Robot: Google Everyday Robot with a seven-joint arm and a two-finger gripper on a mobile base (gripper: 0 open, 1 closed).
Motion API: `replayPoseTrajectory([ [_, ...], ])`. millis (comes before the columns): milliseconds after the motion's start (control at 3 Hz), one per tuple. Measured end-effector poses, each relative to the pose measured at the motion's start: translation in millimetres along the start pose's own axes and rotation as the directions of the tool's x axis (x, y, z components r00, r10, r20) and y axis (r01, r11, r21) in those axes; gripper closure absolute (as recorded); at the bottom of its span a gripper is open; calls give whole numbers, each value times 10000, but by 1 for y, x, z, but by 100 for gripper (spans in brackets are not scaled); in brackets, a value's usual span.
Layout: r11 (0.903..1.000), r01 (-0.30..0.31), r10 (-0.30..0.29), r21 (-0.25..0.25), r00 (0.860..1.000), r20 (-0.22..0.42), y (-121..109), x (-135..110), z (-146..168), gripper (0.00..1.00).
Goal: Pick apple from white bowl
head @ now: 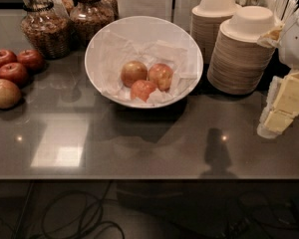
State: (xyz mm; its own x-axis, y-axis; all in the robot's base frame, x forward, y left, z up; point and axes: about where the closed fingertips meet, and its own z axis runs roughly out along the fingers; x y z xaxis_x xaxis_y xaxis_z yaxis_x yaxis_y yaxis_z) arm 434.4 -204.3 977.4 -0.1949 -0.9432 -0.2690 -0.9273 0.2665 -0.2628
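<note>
End effector (281, 111), right edge: pale yellow blocky segments, white rounded housing (296, 41).

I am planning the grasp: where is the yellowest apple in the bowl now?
The apple lies in the white bowl, leftmost of three there; the gripper is at the right edge, outside it.

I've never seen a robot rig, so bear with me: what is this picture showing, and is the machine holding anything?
One camera looks down on a counter; where it is mounted isn't known. The robot's claw, pale yellow on a white arm, sits at the right edge beside the stacked beige bowls, with nothing seen in it. Mid-counter stands the white bowl, paper-lined, holding three apples; the apple to pick, the yellowest, lies on the left. At left sit loose apples and jars.
</note>
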Motion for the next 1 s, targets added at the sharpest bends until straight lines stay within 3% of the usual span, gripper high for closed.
replayPoseTrajectory([
  [333, 10000, 0, 0, 0, 10000, 0, 0, 0, 0, 0],
  [667, 9998, -180, 177, 43, 9989, 435, -5, -11, 7, 0],
  [1000, 9998, -160, 143, 101, 9877, 1558, -25, -57, 27, 0],
])
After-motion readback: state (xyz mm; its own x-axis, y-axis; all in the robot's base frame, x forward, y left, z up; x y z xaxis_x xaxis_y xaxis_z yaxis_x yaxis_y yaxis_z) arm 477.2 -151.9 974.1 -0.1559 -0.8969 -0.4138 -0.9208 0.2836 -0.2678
